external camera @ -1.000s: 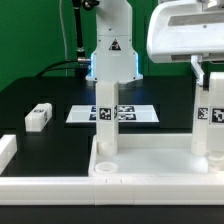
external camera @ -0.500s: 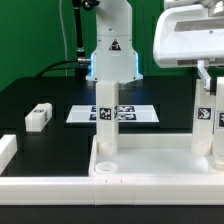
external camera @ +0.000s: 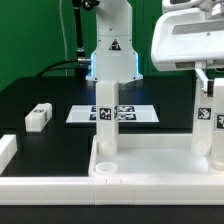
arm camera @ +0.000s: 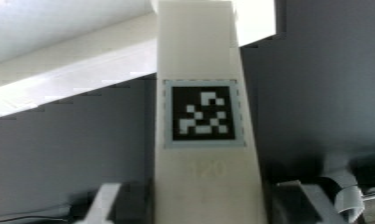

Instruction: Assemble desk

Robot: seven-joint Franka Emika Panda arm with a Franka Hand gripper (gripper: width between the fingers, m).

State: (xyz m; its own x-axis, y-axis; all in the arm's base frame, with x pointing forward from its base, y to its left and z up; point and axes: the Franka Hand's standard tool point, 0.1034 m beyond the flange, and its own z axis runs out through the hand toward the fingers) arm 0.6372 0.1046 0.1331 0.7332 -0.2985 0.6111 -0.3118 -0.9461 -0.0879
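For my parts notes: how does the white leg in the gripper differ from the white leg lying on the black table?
The gripped leg, a white square post, stands upright; the loose leg, a white block, lies on its side. The gripped leg is just above the white tray-like desk top, the loose leg on the black table. The gripper clasps the first; nothing touches the second. Both carry black-and-white tags.

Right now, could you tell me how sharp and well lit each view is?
Wrist view: soft focus; the tag on the leg is blurred, the surroundings dark. Exterior view: evenly lit and fairly sharp, with a blue glow at the arm's base.
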